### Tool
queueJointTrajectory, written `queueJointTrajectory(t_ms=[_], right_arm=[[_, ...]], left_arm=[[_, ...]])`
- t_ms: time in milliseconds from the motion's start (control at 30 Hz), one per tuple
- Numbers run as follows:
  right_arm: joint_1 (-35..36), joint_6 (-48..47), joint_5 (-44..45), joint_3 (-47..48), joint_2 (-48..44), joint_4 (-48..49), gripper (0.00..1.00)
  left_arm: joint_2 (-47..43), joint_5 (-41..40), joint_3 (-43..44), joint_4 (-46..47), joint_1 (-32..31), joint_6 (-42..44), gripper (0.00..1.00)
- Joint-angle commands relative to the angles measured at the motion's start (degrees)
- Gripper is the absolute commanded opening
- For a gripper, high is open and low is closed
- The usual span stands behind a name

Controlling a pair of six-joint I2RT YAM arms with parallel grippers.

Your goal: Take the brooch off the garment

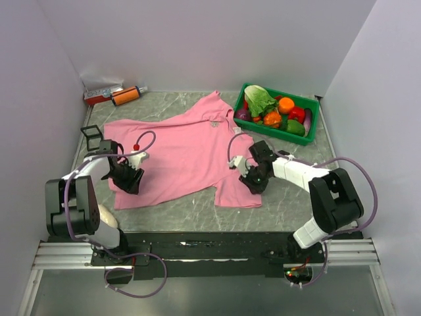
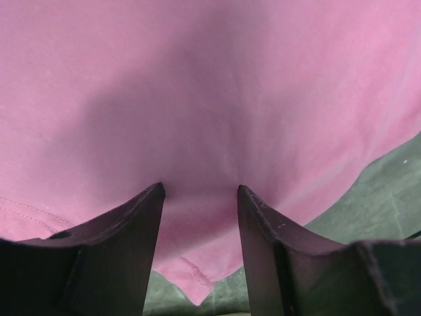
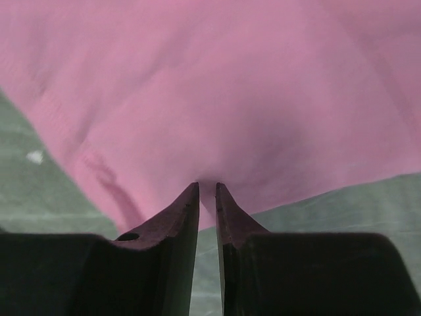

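Observation:
The garment [image 1: 177,155], a pink T-shirt, lies spread flat on the grey table with its white neck label [image 1: 215,123] toward the back. I cannot make out the brooch in any view. My left gripper [image 1: 129,179] sits on the shirt's left edge. In the left wrist view its jaws [image 2: 200,191] stand open with pink cloth [image 2: 210,99] between and under them. My right gripper [image 1: 252,179] is at the shirt's right front corner. In the right wrist view its jaws [image 3: 207,187] are nearly closed, over the cloth [image 3: 230,85] with nothing pinched between them.
A green crate [image 1: 283,133] of toy vegetables stands at the back right, close to the shirt's collar. An orange and red tool [image 1: 115,95] lies at the back left corner. A small black frame [image 1: 92,135] sits by the left wall. Walls close in three sides.

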Motion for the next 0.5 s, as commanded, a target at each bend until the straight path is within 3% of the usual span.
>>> queueJointTrajectory(t_ms=[0, 167, 233, 300, 467], right_arm=[[3.2, -0.9, 0.7, -1.8, -2.8, -11.4, 0.23], [6.8, -0.6, -6.9, -5.1, -4.9, -18.9, 0.19], [11.2, -2.6, -7.0, -6.5, -10.4, -20.1, 0.17], [11.3, -2.5, -8.4, -4.5, -15.0, -22.0, 0.15], [2.0, -0.7, -12.0, 8.9, -16.4, -25.0, 0.2]], left_arm=[[-1.7, -1.2, -4.7, -4.2, -0.1, 3.5, 0.55], [-4.9, -3.0, -5.9, -6.0, 0.0, 8.1, 0.57], [-5.7, -2.2, -4.8, -6.6, 0.0, 9.6, 0.59], [-6.3, -0.5, -2.4, -8.1, 0.0, 10.5, 0.61], [-6.4, 4.9, 5.6, -9.7, -0.1, 9.1, 0.67]])
